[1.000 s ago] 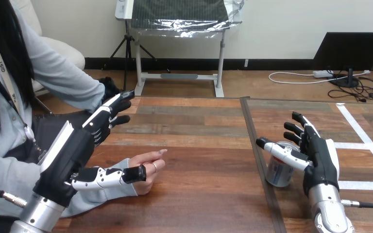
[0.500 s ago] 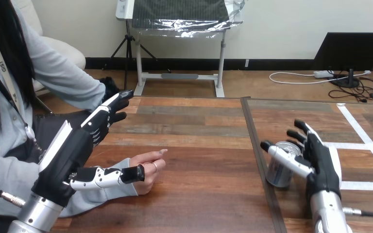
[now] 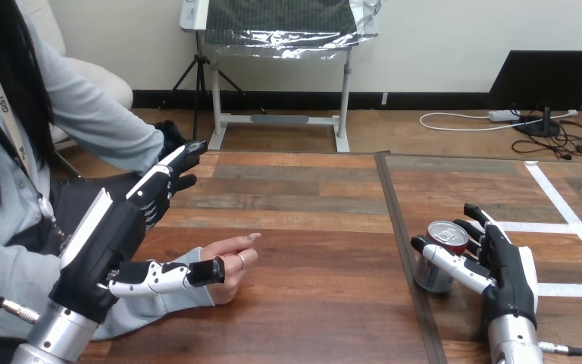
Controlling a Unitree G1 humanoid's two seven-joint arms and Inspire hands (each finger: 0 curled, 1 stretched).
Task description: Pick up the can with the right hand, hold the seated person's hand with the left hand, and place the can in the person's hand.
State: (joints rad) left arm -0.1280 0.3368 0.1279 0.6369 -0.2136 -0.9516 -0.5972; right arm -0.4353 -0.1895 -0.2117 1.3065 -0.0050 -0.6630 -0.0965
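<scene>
Bracketing the can with the right hand, fingers straight and apart, clamped on nothing.
Thumb before the upright can, fingers behind it, on the right half of the desk. Farther left, holding out the left hand, likewise spread, thumb tip at the person's hand lying on the wood.
</scene>
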